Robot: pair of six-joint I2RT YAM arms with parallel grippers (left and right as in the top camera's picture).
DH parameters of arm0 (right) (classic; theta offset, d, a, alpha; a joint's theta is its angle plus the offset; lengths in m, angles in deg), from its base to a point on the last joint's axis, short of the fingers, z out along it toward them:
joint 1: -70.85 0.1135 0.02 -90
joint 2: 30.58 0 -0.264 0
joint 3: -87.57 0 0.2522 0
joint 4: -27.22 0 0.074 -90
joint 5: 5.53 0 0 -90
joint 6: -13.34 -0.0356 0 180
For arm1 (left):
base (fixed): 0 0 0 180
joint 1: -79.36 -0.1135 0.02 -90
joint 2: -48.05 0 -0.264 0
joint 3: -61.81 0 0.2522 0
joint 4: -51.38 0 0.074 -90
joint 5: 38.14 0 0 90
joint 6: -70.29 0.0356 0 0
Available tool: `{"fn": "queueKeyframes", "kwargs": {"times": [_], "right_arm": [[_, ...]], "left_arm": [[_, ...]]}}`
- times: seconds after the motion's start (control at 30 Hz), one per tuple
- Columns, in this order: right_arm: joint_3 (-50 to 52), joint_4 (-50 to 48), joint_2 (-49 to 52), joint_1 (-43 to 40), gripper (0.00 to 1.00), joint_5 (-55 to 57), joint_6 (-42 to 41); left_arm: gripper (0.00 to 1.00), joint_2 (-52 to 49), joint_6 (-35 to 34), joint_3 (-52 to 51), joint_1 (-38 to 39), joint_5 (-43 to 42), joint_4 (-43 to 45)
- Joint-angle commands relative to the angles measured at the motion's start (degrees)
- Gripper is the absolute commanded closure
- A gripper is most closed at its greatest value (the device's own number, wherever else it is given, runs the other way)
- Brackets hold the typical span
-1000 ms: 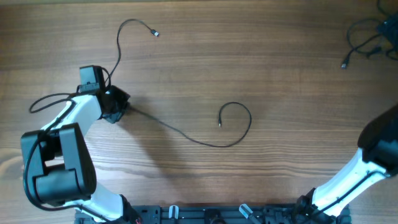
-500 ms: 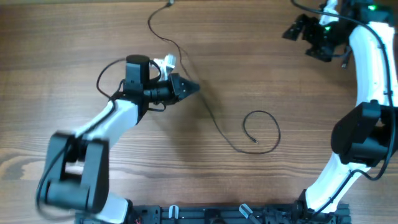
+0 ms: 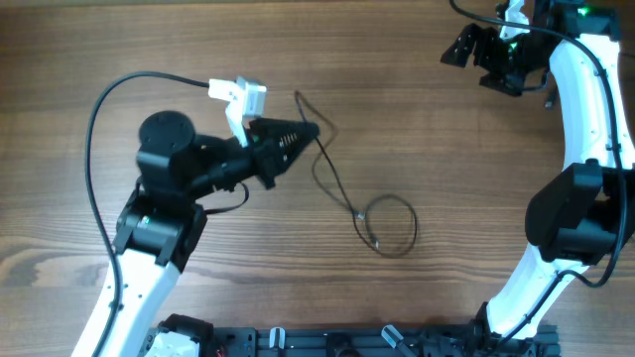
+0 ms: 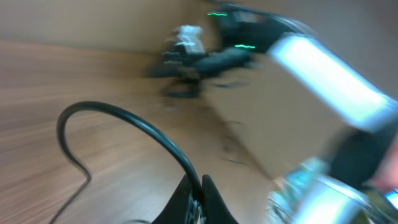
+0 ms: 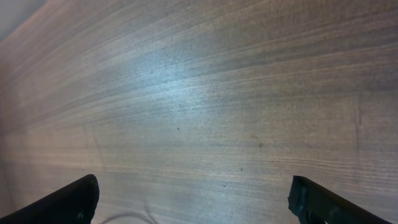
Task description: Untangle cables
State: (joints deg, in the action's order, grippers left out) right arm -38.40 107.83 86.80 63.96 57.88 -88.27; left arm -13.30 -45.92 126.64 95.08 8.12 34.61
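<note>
- Overhead view: the left gripper (image 3: 310, 130) is seen with its jaws pressed together on a thin black cable (image 3: 337, 183), and its fingertips are aimed toward 3 o'clock.
- In the left wrist view the same cord is seen to come out from between the closed fingertips and to arc away toward 10 o'clock. Everything beyond it is blurred.
- From the pinch point a long tail goes briefly toward 11 o'clock, then doubles back toward 5 o'clock, while the long run is laid toward 5 o'clock.
- The long run ends in a loose loop (image 3: 390, 224) that lies flat on the wooden table (image 3: 446, 149), near the jaws but apart from them.
- The cable's long axis is thus set from 11 to 5 o'clock, slanting across the line in which the jaws point.
- The loop appears to cross itself at its 10 o'clock edge. Whether a knot is formed there cannot be told.
- The right gripper (image 3: 474, 45) is found at 1 o'clock from the loop and well apart from it. Its jaws are spread wide with nothing between them, and only bare wood is shown in the right wrist view.
- The left arm is judged much the nearer. A pull away from the loop, toward 11 o'clock, would probably be needed to draw the loop out.
- No other cable can be made out clearly.
</note>
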Motion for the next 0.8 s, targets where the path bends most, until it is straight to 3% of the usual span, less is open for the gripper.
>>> {"fn": "queueKeyframes", "kwargs": {"times": [0.0, 0.23, 0.3, 0.4, 0.47, 0.5, 0.57, 0.6, 0.67, 0.77], "right_arm": [[0.17, 1.49, 0.35, 0.35, 0.00, -0.98, 1.36], [0.17, 5.27, 0.35, 5.64, 0.01, -3.96, 5.31], [0.17, 8.44, 0.07, 6.82, 0.22, -4.02, 7.21], [0.17, 13.70, -2.93, 9.18, 0.25, -3.87, 13.25], [0.20, 15.26, -5.14, 9.79, 0.23, -3.89, 13.35], [0.20, 15.82, -6.67, 10.14, 0.19, -3.87, 13.33], [0.20, 16.76, -9.99, 10.84, 0.11, -2.97, 13.05], [0.20, 17.31, -11.52, 11.17, 0.04, -2.16, 12.90], [0.26, 18.93, -14.78, 11.98, 0.00, 1.90, 9.99], [3.43, 19.52, -18.71, 13.79, 0.00, 8.33, 0.66]], "left_arm": [[0.96, -6.58, -0.11, -0.17, 0.02, 24.22, 0.28], [0.96, -25.49, -13.14, -0.15, 4.76, 27.47, 6.91], [0.96, -28.85, -15.02, -0.15, 5.62, 30.73, 5.51], [0.92, -32.52, -22.86, -0.15, 5.75, 41.97, 0.87], [0.73, -33.14, -23.12, -0.15, 5.75, 43.01, 0.87], [0.51, -33.16, -23.10, -0.15, 5.75, 43.01, 0.85], [0.24, -33.00, -22.34, -0.15, 5.42, 42.99, 0.90], [0.16, -32.72, -21.40, -0.15, 5.01, 42.93, 0.90], [0.00, -31.41, -18.51, -0.13, 3.91, 41.35, 0.35], [0.00, -28.06, -16.35, 0.02, 2.10, 39.76, -2.05]]}}
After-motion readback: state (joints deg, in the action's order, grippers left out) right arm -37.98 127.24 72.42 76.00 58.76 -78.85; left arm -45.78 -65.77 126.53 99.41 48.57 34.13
